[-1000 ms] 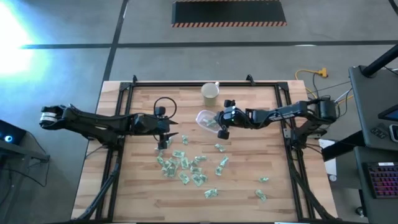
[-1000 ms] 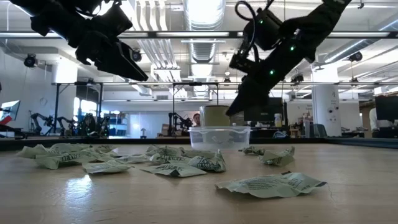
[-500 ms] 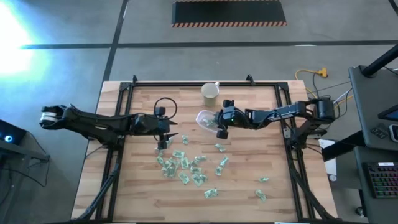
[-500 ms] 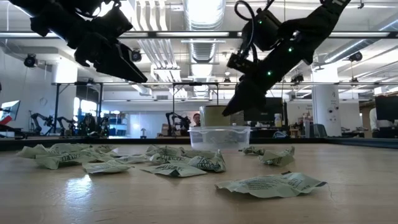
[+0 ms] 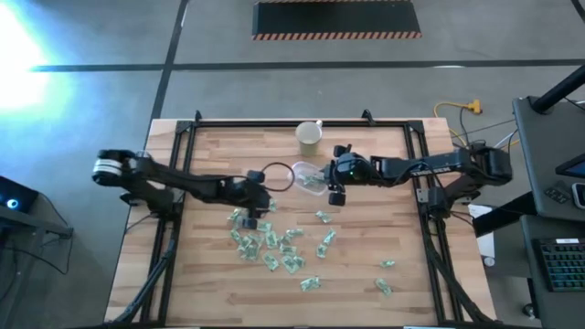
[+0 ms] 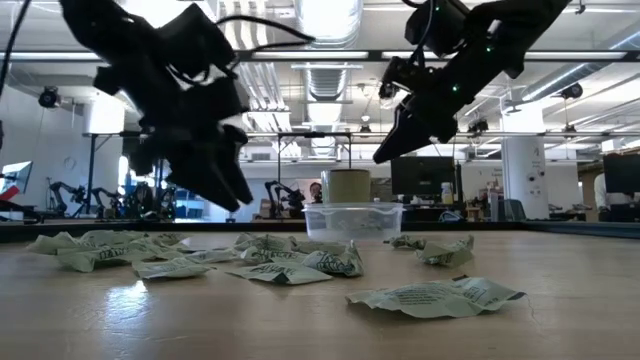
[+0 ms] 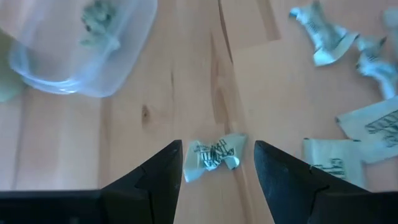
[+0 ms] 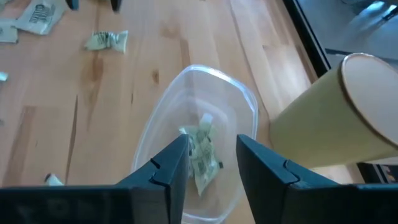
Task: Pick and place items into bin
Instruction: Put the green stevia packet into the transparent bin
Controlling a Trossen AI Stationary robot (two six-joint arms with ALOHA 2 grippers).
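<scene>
dark print on the packets (image 7: 211, 157), too blurred to read

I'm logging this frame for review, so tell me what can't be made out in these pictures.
- Packet count in the small clear plastic bin: in the right wrist view the right gripper overlaps the pale-green packet inside.
- Bin contents from the low view: its walls look cloudy.
- Print on the pale-green crinkly packet between the open left gripper fingers: too blurred.
- Inside of the cream round cup: too small in the high view.
</scene>
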